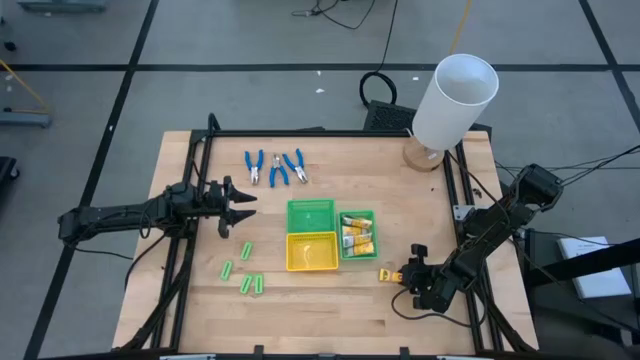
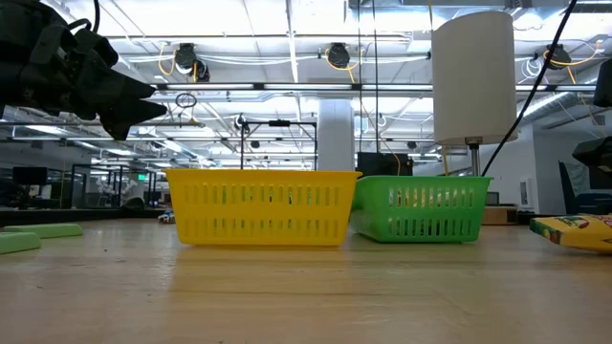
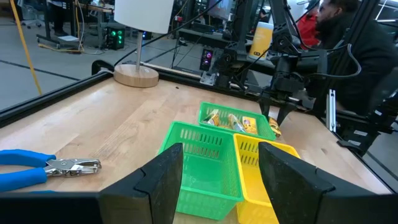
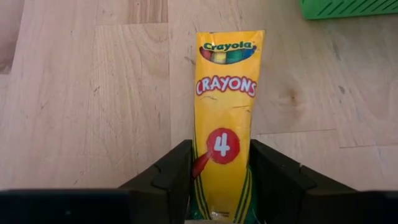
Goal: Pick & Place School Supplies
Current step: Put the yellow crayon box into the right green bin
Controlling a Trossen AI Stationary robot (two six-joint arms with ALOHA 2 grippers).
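Observation:
One yellow crayon packet (image 4: 227,106) lies on the table right of the trays, and my right gripper (image 4: 221,186) is shut on its end. Other packets fill a small green tray (image 1: 357,235). Three blue-handled pliers (image 1: 273,167) lie at the far middle. Several light-green sticks (image 1: 245,272) lie at the near left. My left gripper (image 1: 245,205) hovers open at the left, pointing level at the trays with nothing between its fingers (image 3: 165,180). My right gripper pinches the packet's two long edges between its fingers, at the end nearest the gripper (image 4: 219,177). The fingers slant down from the table's right side and lie along the packet. The packet lies flat on the wood and points toward the trays.
An empty green tray (image 1: 311,215) and a yellow tray (image 1: 312,252) stand at mid-table beside the small green one. A big white cylinder (image 1: 455,100) on a wooden foot stands at the far right. A person sits beyond the table's right edge.

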